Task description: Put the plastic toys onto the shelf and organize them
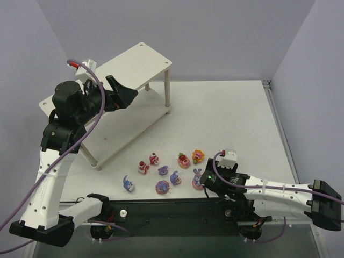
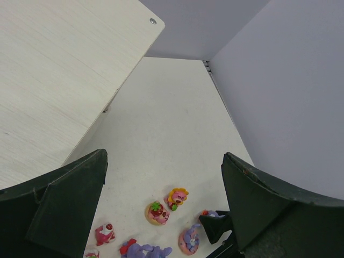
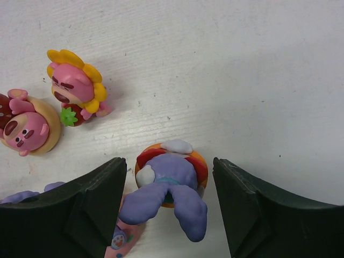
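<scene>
R gripper [image 3: 169, 167]: held partly open and lowered astride a glossy purple plastic bunny on an orange-red round base [image 3: 171, 188]. A gap is seen on each side, so nothing is gripped.
Bunny: seen between the two dark fingers [image 3: 91, 204], ears pointed toward the wrist cam. It is set on the white counter [image 1: 231, 118] at the right end of the toy cluster.
Nearest toys: a pink-faced fig. w/ yellow petals [image 3: 75, 86] is found just beyond the bunny. A pink bear on a tan round base w/ a strawberry [image 3: 27, 126] is placed close beside that fig. Both are apart from the bunny.
Other toys: two red-pink strawberry figs. [image 1: 154, 158] and several purple-blue bunny figs. [image 1: 175, 178] are spread in a loose band to the left of the R gripper, near the front counter edge. All are on the counter.
L gripper [image 2: 164, 158]: opened wide, nothing held between the jaws. It is raised beside the long edge of the shelf's top board.
Shelf: two-tier rack of pale wood boards on thin white legs [image 1: 137, 59], set at an angle at the far-left of the counter, well apart from the toys.
</scene>
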`<state>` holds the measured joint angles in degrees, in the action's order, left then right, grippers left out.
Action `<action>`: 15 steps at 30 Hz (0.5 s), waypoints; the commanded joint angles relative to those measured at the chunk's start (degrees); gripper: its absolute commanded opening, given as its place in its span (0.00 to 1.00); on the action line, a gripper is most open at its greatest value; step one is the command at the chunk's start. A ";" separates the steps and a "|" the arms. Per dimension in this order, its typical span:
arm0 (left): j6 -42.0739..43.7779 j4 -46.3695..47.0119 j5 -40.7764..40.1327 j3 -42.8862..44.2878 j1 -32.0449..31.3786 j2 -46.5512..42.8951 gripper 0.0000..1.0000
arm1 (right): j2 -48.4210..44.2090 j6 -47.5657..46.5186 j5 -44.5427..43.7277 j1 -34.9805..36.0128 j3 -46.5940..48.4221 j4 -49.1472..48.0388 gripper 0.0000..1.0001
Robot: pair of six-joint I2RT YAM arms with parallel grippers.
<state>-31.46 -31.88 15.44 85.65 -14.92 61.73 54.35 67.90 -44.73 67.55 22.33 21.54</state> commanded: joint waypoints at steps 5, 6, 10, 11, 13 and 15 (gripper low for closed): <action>1.84 1.38 -1.38 2.77 -0.73 -0.83 0.97 | 1.37 0.83 -1.15 0.04 -0.97 -0.97 0.68; 1.84 1.38 -1.38 2.68 -0.90 -0.83 0.97 | 1.55 1.44 -0.80 -0.05 -1.23 -0.89 0.68; 1.93 1.29 -1.56 2.51 -0.99 -1.09 0.97 | 1.73 2.94 -0.27 -0.31 -2.11 -0.89 0.69; 1.93 1.21 -1.64 2.51 -1.08 -1.18 0.97 | 1.81 3.12 -0.18 -0.40 -2.20 -0.89 0.69; 2.02 1.03 -1.82 2.51 -1.25 -1.09 0.97 | 1.73 3.64 -0.18 -0.40 -2.37 -0.80 0.65; 2.19 1.03 -1.91 2.51 -1.34 -1.09 0.97 | 2.08 3.82 -0.27 -0.40 -2.29 -0.80 0.62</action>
<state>-30.57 -31.92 14.17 85.65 -15.86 61.54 55.72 69.49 -43.24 67.48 20.47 19.94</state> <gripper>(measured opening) 0.972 0.650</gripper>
